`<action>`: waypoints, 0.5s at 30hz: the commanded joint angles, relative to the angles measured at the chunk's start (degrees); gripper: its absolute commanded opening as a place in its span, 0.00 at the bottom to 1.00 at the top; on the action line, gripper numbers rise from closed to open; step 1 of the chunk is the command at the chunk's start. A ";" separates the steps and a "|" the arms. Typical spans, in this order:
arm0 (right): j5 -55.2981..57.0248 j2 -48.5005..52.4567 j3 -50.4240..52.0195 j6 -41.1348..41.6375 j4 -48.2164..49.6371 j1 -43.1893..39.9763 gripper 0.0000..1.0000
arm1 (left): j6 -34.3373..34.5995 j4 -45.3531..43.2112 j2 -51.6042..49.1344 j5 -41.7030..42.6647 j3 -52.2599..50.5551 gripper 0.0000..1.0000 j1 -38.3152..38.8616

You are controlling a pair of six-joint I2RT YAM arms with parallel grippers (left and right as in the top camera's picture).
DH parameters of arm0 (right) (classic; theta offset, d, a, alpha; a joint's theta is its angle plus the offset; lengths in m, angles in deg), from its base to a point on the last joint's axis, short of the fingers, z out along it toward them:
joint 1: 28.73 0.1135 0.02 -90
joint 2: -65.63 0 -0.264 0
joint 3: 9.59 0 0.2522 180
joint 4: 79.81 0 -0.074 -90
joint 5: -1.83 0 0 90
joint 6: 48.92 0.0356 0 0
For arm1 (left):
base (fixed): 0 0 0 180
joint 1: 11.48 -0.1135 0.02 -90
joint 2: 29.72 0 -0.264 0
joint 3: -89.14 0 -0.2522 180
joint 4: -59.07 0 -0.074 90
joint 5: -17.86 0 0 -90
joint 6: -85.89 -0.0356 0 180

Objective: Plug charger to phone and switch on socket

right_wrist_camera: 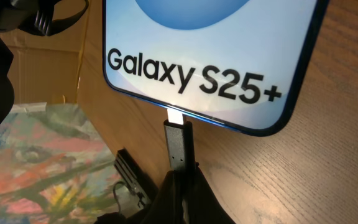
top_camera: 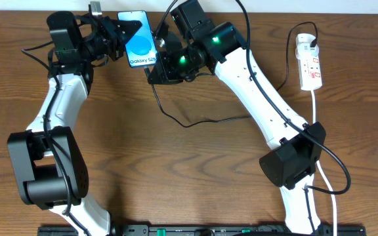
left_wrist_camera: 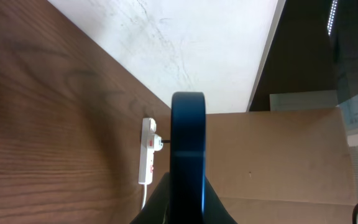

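Overhead: straight down from high above the table (top_camera: 195, 164), taking in both arms, the phone (top_camera: 138, 39) and the power strip (top_camera: 310, 65). Left wrist: pressed close behind, seemingly, the phone's edge (left_wrist_camera: 188, 155), facing along the table toward the far power strip (left_wrist_camera: 147, 152). Right wrist: very near the phone's lower edge (right_wrist_camera: 210, 50).

Soft, even light is falling from above across the table (top_camera: 176, 170), and my arms are casting only faint, smeared shadows on the wood. Two green lamps (top_camera: 216, 40) are glowing on my right arm. The phone (top_camera: 140, 44) screen is shining brightest of all. In my right wrist view it is blowing out to near white and lighting the tip of the charger (right_wrist_camera: 175, 117), while my right gripper (right_wrist_camera: 180, 186) is sitting dark and out of focus below. In my left wrist view the phone's edge is blurring close up, and the white backdrop (left_wrist_camera: 197, 37) is glaring.
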 commanded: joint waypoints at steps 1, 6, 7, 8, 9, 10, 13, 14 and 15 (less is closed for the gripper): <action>-0.35 -0.52 -0.22 1.20 0.57 -0.55 0.01 | -0.37 -0.63 0.35 1.86 0.70 0.07 0.02; -0.35 -0.52 -0.22 2.40 2.03 -0.57 0.01 | -0.87 -0.63 0.35 1.86 0.70 0.07 0.02; -0.35 -0.52 -0.22 2.40 2.25 -0.57 0.01 | -1.03 -0.63 0.35 1.92 0.70 0.07 0.02; -0.33 -0.52 -0.22 2.62 2.45 -0.57 0.01 | -1.03 -0.63 0.35 2.05 0.70 0.07 0.02; -0.24 -0.52 -0.22 2.71 2.54 -0.59 0.01 | -1.03 -0.63 0.35 2.10 0.70 0.07 0.02; -0.09 -0.52 -0.22 2.86 2.64 -0.61 0.01 | -1.22 -0.63 0.35 2.23 0.70 0.07 0.02; -0.11 -0.52 -0.22 3.41 3.28 -0.72 0.01 | -1.70 -0.61 0.35 2.49 0.70 0.07 0.02; -0.11 -0.52 -0.22 3.72 3.65 -0.79 0.01 | -1.86 -0.61 0.35 2.51 0.70 0.07 0.02; -0.13 -0.52 -0.22 3.87 4.04 -0.83 0.01 | -1.86 -0.63 0.35 2.51 0.70 0.07 0.02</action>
